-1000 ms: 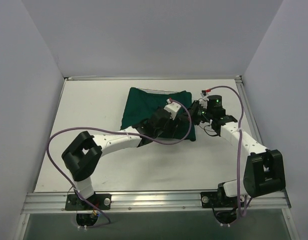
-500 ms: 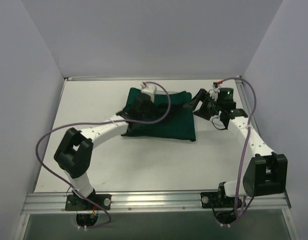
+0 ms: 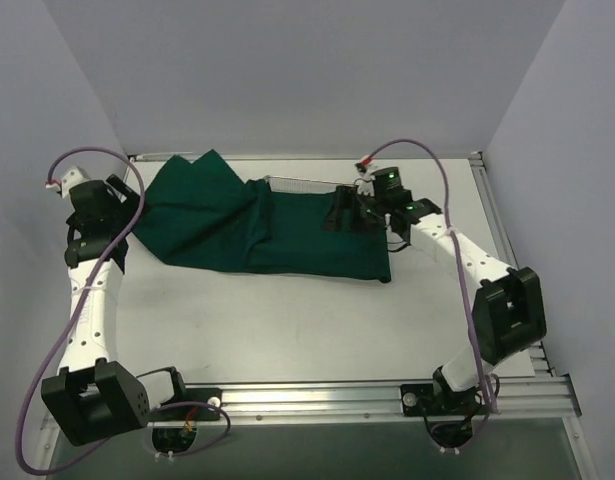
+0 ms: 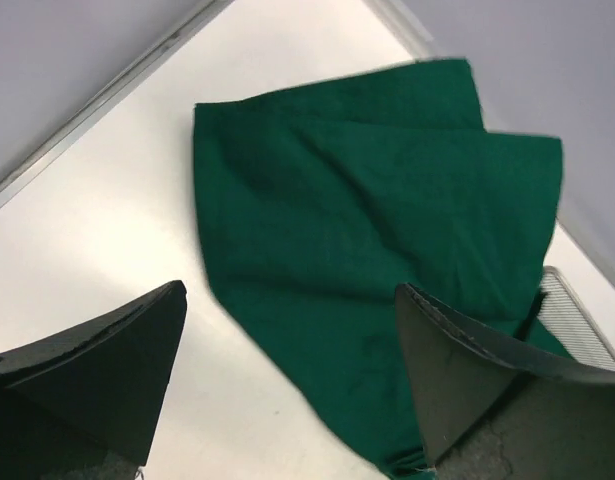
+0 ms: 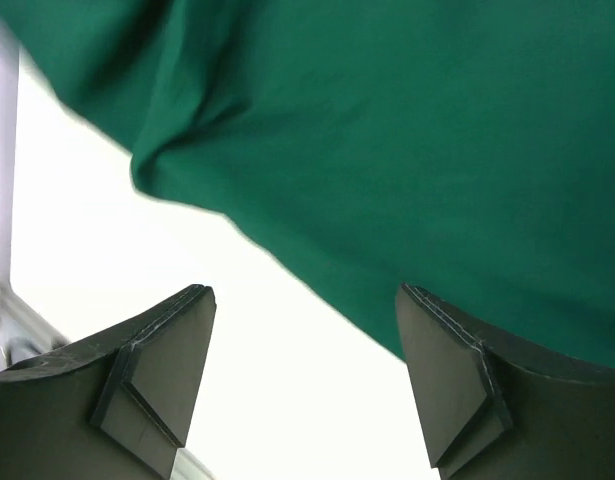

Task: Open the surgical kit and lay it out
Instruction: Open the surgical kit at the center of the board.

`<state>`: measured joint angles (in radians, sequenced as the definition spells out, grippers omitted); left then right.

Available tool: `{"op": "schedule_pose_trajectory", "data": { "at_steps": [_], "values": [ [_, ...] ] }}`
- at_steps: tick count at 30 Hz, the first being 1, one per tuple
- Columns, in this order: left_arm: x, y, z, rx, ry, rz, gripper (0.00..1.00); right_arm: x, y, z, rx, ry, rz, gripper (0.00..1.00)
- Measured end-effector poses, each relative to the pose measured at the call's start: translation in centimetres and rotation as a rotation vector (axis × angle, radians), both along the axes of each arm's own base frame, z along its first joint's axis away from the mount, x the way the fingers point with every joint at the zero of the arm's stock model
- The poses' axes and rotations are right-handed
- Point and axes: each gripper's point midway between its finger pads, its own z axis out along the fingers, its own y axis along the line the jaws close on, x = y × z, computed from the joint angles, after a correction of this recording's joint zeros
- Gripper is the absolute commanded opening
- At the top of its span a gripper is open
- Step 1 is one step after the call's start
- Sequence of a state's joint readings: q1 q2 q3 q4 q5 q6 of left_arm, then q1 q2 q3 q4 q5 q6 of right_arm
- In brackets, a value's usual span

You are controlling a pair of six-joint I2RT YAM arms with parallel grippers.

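Left arm (image 3: 87,300) extended leftward, tool (image 4: 289,290) spread

Rectangular silver wire-mesh tray (image 3: 302,183): mostly buried under the dark green cloth wrap (image 3: 277,235). Overhead, only its far rim shows. In the left wrist view just one tray corner (image 4: 582,325) shows, cut by the right edge. Tray contents hidden. Cloth's right border smeared there. Right wrist view: cloth (image 5: 407,130) runs off top and right. Right gripper (image 3: 344,218) overhead: dark on cloth, contact unclear.
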<state>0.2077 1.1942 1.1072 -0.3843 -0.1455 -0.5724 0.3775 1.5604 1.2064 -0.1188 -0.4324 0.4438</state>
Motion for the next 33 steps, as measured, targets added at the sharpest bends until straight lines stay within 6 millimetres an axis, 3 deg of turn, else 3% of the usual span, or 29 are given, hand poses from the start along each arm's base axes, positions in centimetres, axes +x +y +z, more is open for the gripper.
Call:
{"op": "schedule_pose_trajectory", "data": {
  "at_steps": [2,6,10,17,24,33],
  "values": [
    [-1.0,1.3,-1.5,-0.021,0.067,0.05,0.94,-0.8,3.5,-0.9,-0.029,0.008,0.081,0.75],
    [-2.0,0.2,-3.7,-0.073,0.155,0.034,0.94,-1.5,10.0,-1.7,-0.064,-0.024,0.208,0.74],
    [-3.1,-0.9,-4.0,-0.09,0.142,0.01,0.94,-2.0,13.8,-2.3,-0.112,-0.069,0.26,0.72],
    [-4.1,-1.4,-3.6,-0.08,0.13,-0.017,0.94,-2.6,19.6,-4.7,-0.235,-0.155,0.316,0.59],
    [-5.6,-2.8,-2.3,-0.125,0.062,-0.035,0.94,-4.1,22.9,-7.7,-0.376,-0.21,0.309,0.66],
    [-5.6,-5.2,-1.7,-0.181,0.035,-0.112,0.94,-1.9,23.7,-9.3,-0.501,-0.257,0.186,0.58]
  ]
}}
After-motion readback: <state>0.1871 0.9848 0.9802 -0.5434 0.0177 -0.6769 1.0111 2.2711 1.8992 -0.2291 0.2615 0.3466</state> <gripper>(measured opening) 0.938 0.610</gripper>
